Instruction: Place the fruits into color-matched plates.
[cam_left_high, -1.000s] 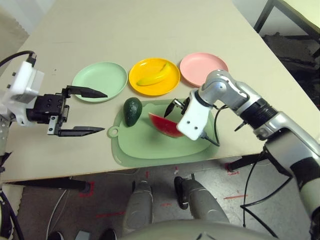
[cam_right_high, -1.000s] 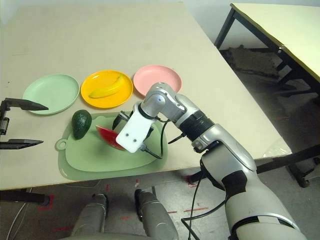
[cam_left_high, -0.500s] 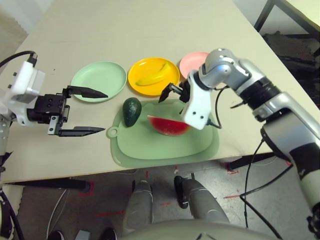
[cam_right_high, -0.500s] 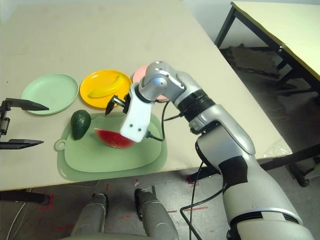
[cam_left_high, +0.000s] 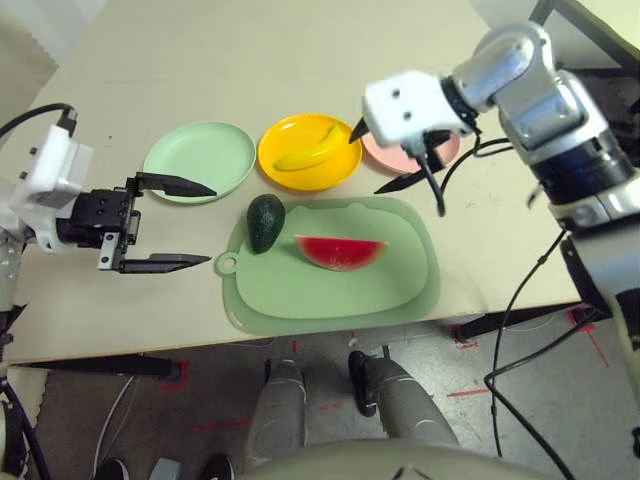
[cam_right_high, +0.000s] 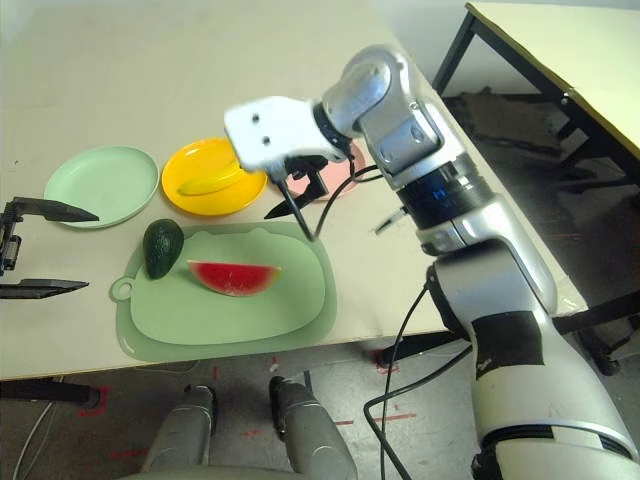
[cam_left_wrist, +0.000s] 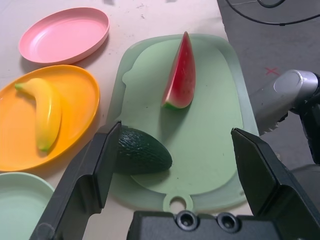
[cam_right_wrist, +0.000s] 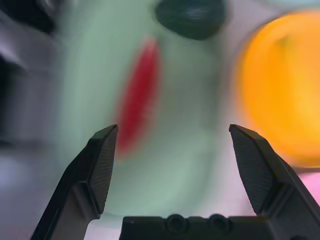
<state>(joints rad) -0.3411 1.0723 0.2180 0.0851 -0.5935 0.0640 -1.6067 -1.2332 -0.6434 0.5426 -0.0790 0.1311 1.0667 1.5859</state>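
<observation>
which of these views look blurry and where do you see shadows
Right wrist view: motion-like blur smears the watermelon wedge, avocado and yellow-orange plate; left wrist view: crisp, with soft shadows beside the pink plate and banana; left eye view: white right wrist housing slightly smeared.

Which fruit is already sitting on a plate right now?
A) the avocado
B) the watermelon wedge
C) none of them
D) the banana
D: the banana rests on the yellow-orange plate, while the avocado and the watermelon wedge are both on the green mat.
</observation>
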